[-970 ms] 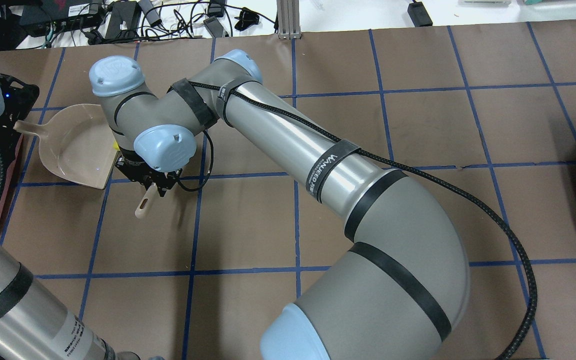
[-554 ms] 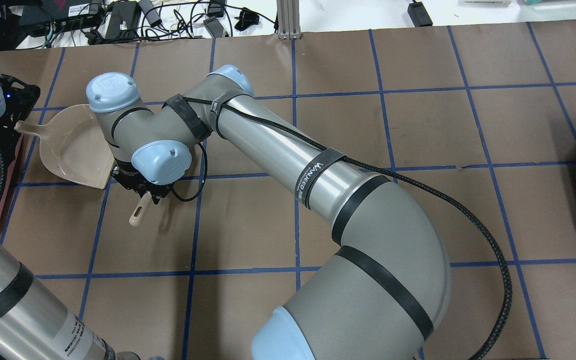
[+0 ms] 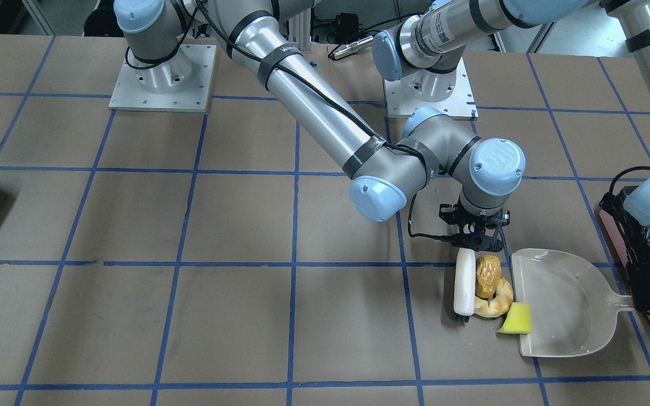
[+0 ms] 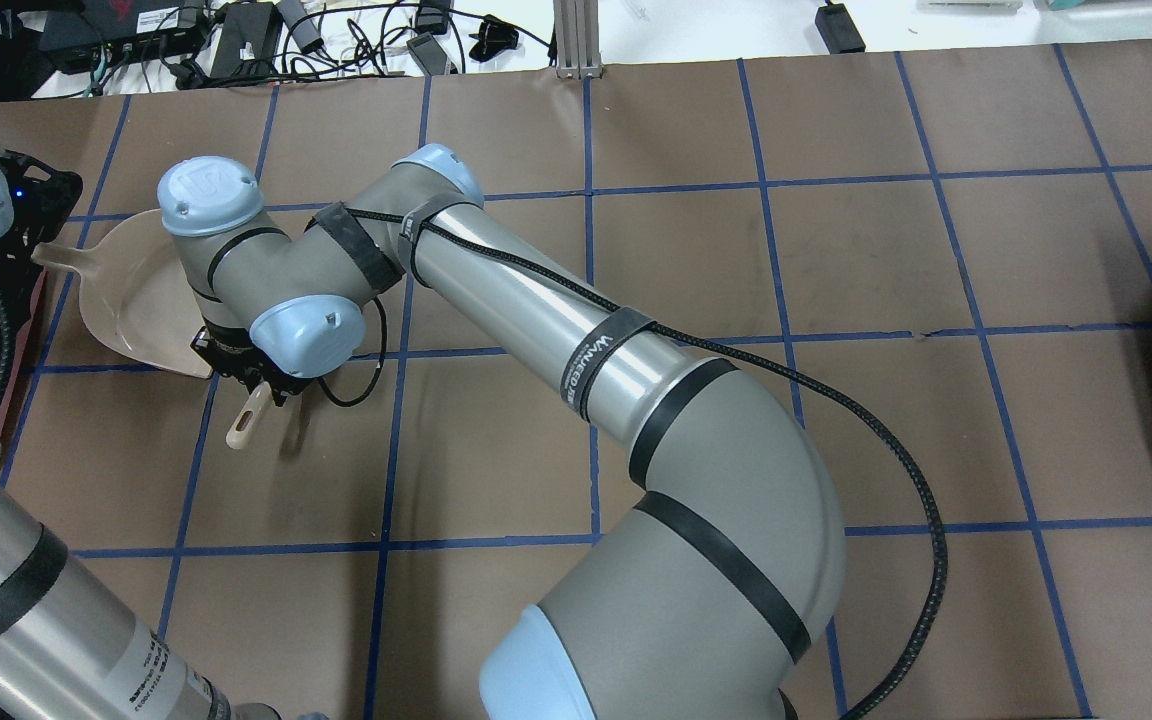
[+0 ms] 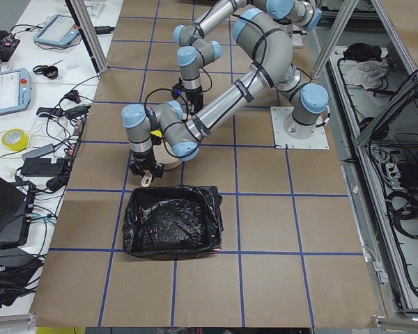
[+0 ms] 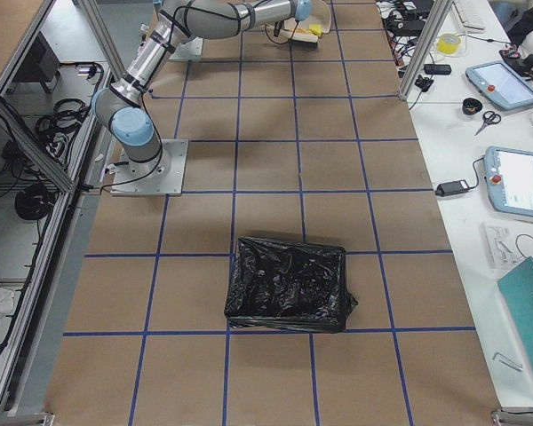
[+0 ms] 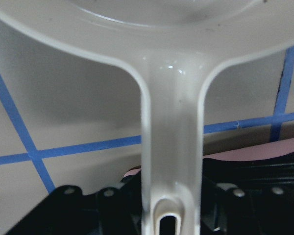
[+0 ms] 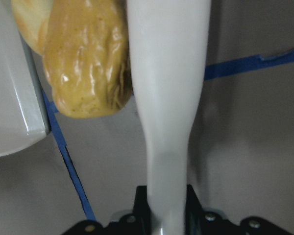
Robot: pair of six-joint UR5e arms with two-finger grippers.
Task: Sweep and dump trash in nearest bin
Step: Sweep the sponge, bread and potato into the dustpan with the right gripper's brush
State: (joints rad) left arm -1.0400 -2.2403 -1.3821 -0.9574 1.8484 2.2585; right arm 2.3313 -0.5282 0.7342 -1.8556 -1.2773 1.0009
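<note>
- You can read "WANJEED" on the right arm's strap (image 4: 604,350).
- Right gripper (image 3: 468,243) clenches the brush (image 3: 464,285); left gripper (image 3: 649,301) grips the dustpan (image 3: 573,316) handle.
- Trash (image 3: 494,290) lies between brush and dustpan mouth; overhead, the wrist hides it.
- Bin (image 3: 608,224) is half hidden.

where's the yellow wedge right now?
Front-facing view, lower right: the yellow wedge lies at the open edge of the dustpan, just below the croissant piece and right of the brush.
</note>
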